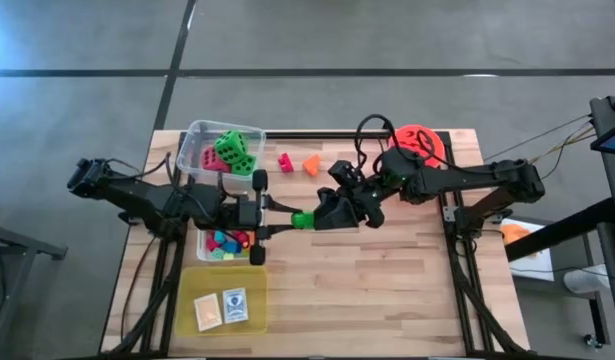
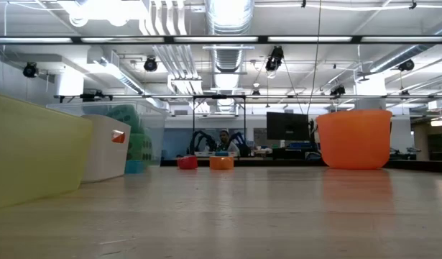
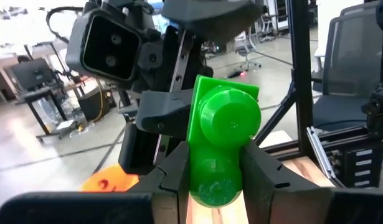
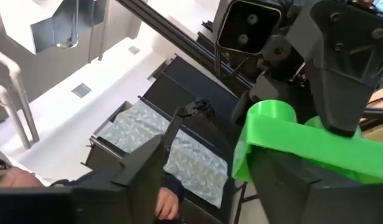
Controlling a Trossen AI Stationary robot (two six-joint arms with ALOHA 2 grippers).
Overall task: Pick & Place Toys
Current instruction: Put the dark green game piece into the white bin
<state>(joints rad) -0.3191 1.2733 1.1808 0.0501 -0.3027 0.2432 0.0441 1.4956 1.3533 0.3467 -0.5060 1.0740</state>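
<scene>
Wooden table (image 1: pixel 387 290) carries the tubs on its left side, and above its middle, just right of the tub of blocks (image 1: pixel 227 243), both arms meet at one green block (image 1: pixel 303 219). Left gripper (image 3: pixel 215 171) is clamped on this block; the right gripper (image 1: pixel 322 216) seems half open around its other end, though this is hard to see. If the left fingers let go before the right ones close, the block could fall and roll away.

Two dark, six-jointed arms, matte black housings, black cables looping over the right arm (image 1: pixel 457 180). Boxy black wrist cameras with paired lenses; dark angular fingers (image 3: pixel 266 174).
</scene>
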